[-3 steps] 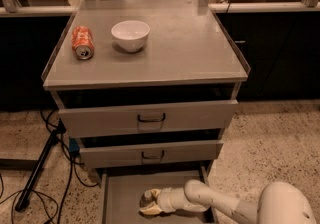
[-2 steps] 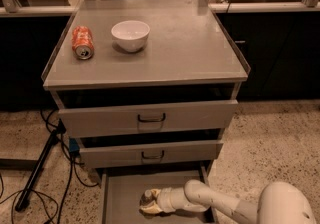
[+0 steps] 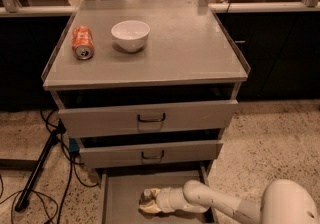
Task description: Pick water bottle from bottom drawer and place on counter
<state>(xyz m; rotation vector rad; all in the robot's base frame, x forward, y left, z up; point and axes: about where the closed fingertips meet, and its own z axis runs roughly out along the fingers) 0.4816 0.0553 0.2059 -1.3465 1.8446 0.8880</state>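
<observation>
**Item 1, gripper** (image 3: 148,203): low in the bottom drawer (image 3: 121,194), near its front, at the end of the white arm (image 3: 215,202) that reaches in from my lower right. I cannot tell whether it is clenched or released.

**Item 2, water bottle** (image 3: 145,197): inside the bottom drawer, right at the gripper's tip and largely hidden by it. Only a small dark-topped shape shows. I cannot confirm upright or lying.

**Item 3, bench** (image 3: 190,43): grey top with a raised clear rim. It carries an orange can (image 3: 82,42) lying on its side at the left and a white bowl (image 3: 130,34) just beside it. The right half is bare.

**Item 4, upper drawers:** the top drawer (image 3: 147,117) and middle drawer (image 3: 150,154) both stand partly pulled out, overhanging the rear of the bottom drawer.

**Risks, in my judgement:**
- A ribbed, clear plastic body may slip or twist in a shallow hold, so the bottle could drop back into the drawer.
- A straight vertical lift could knock bottle or wrist against the middle drawer's front. I would draw outward first.
- At the bench, the rim could catch the bottle's base if I come in too low.
- A placement to the left risks rolling the can or nudging the bowl.
</observation>
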